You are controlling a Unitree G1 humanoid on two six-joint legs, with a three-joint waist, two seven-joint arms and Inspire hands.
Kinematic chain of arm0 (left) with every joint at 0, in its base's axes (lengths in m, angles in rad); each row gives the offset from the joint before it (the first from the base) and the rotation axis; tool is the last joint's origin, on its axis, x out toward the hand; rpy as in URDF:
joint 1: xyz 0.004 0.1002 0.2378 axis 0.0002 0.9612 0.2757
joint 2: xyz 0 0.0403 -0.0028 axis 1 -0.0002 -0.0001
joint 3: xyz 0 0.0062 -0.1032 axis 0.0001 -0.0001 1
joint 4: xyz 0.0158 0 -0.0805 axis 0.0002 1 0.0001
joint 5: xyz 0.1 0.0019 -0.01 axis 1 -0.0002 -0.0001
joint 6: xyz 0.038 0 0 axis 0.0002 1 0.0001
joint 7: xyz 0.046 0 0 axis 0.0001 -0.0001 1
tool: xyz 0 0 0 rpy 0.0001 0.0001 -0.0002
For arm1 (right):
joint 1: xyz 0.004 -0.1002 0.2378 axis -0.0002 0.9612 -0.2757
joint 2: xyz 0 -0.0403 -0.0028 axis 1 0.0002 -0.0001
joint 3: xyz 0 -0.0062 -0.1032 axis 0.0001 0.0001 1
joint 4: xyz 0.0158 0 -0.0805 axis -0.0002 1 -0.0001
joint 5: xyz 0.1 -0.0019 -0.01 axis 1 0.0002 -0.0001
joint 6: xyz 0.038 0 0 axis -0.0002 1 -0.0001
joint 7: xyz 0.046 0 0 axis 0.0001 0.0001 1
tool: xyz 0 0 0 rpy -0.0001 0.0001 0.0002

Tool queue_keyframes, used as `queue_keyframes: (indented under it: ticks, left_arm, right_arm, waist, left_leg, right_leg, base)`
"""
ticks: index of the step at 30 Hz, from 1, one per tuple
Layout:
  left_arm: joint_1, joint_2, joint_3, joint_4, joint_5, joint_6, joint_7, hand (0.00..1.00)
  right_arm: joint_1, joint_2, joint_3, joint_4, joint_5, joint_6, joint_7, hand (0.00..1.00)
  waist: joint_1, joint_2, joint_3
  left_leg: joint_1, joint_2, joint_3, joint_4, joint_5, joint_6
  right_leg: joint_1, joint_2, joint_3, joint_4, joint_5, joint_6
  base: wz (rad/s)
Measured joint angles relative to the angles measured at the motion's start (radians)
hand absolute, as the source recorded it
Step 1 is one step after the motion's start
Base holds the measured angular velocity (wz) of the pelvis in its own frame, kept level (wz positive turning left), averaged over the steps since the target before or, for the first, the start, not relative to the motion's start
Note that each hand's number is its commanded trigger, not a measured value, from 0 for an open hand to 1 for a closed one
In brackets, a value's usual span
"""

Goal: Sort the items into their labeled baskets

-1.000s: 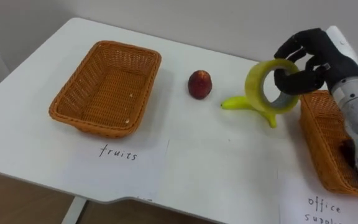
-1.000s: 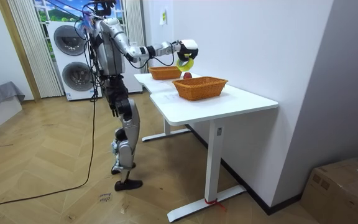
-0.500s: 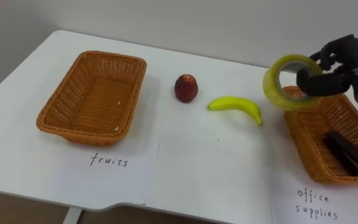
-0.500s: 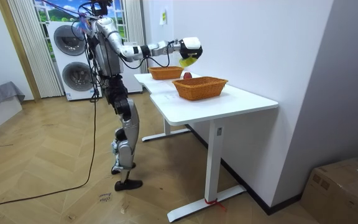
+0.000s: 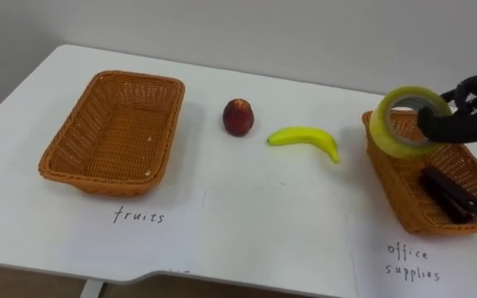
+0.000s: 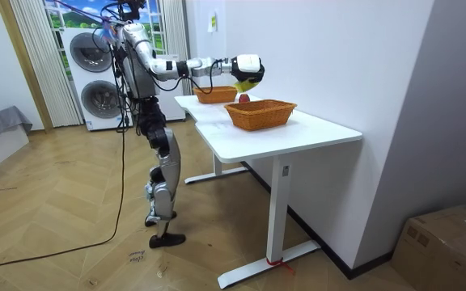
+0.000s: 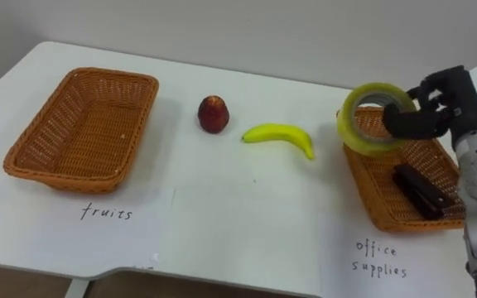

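Note:
My right hand point(image 7: 437, 103) is shut on a yellow roll of tape point(image 7: 371, 120) and holds it above the far-left corner of the office supplies basket point(image 7: 379, 211). A dark stapler point(image 7: 419, 190) lies inside that basket. Between the two baskets a red apple point(image 5: 238, 117) and a banana point(image 5: 305, 140) rest on the white table point(image 5: 263, 223). At the left stands the fruits basket point(image 5: 110, 132), nothing in it. Seen from the room, the right hand point(image 6: 247, 66) reaches out over the table with the tape point(image 6: 244, 82) in it.
Handwritten paper labels lie at the table's front edge: "fruits" point(image 5: 139, 217) before the left basket, "office supplies" point(image 5: 412, 262) before the right one. A wall runs along the far side of the table. I stand at the table's long side.
My right hand has carried the tape to the right, from above the banana to over the office supplies basket. The camera has shifted, so the whole scene sits differently.

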Motion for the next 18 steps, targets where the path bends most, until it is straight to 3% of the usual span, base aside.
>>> queue_keyframes:
  ticks: [7, 18]
  left_arm:
    - [0.005, 0.013, 0.001, 0.002, -0.01, 0.0, 0.002, 0.0]
    - [0.005, 0.015, 0.001, 0.002, -0.011, 0.0, 0.002, 0.0]
  right_arm:
    - [0.011, 0.0, 0.0, 0.038, -0.004, 0.0, -0.01, 1.0]
    - [0.012, 0.0, 0.0, 0.039, -0.008, 0.0, -0.015, 1.0]
  waist:
    - [-0.001, 0.001, 0.0039]
    - [-0.002, 0.0, 0.0037]
  left_leg:
    - [0.006, 0.001, 0.007, -0.011, 0.0, 0.0]
    - [0.012, 0.002, 0.007, -0.016, 0.0, 0.0]
  right_leg:
    - [-0.003, 0.003, 0.013, -0.001, 0.0, 0.0]
    - [-0.004, 0.004, 0.015, -0.002, 0.0, 0.0]
  base:
    - [-0.04]
    - [0.0]
